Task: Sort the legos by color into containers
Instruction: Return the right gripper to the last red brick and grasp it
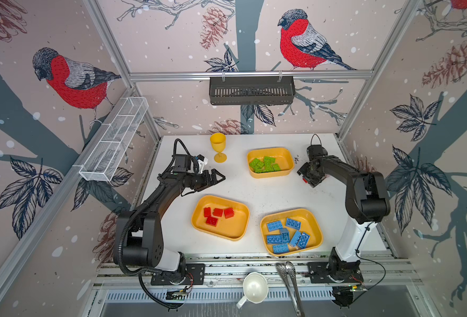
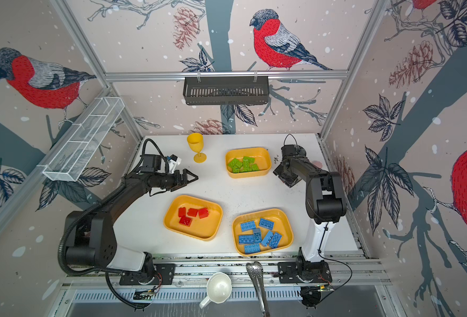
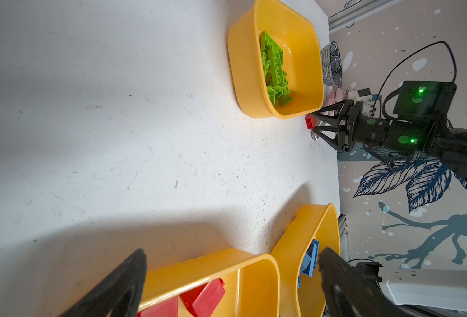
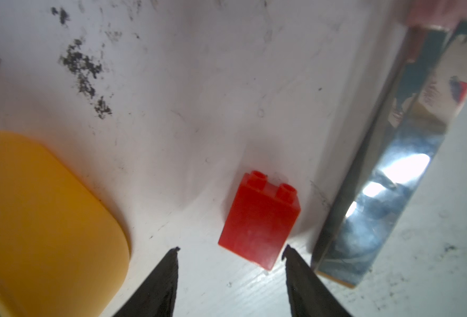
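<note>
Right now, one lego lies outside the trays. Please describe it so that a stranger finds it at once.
Look at the white table and find the tray of green bricks near its far side. Just right of that tray, under the right claw, lies one red brick. Every other brick sits inside a tray.

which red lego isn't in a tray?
The lone red brick, lying on the bare table just ahead of the right gripper, beside the green-filled tray. The other four red bricks lie inside the front-left tray.
</note>
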Robot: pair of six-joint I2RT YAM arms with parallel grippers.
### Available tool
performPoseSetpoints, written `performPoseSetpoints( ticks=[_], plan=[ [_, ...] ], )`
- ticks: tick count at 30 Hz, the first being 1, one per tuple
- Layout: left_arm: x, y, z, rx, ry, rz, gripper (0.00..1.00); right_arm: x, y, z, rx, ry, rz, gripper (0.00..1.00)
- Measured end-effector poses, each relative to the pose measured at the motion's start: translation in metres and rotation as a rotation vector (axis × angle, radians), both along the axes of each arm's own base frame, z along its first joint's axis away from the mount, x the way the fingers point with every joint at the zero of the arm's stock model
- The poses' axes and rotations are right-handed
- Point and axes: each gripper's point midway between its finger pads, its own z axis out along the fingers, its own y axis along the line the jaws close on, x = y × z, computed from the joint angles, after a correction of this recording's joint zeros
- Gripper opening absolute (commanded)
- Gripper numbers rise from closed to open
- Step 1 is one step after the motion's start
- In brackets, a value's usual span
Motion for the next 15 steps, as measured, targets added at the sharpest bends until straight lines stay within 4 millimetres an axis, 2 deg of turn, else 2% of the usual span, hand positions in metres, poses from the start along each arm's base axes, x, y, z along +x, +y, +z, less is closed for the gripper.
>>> performPoseSetpoints(
  ticks=[10,15],
  plan=[
    [0.000,0.000,-0.003,0.001,0.008,0.000,0.97,0.009,-0.006,-0.010,-0.038,0.024,-0.024,0.53],
    [-0.001,0.000,-0.004,0.005,0.012,-0.004,0.97,0.022,-0.002,-0.010,-0.076,0.017,-0.009,0.49]
  ],
)
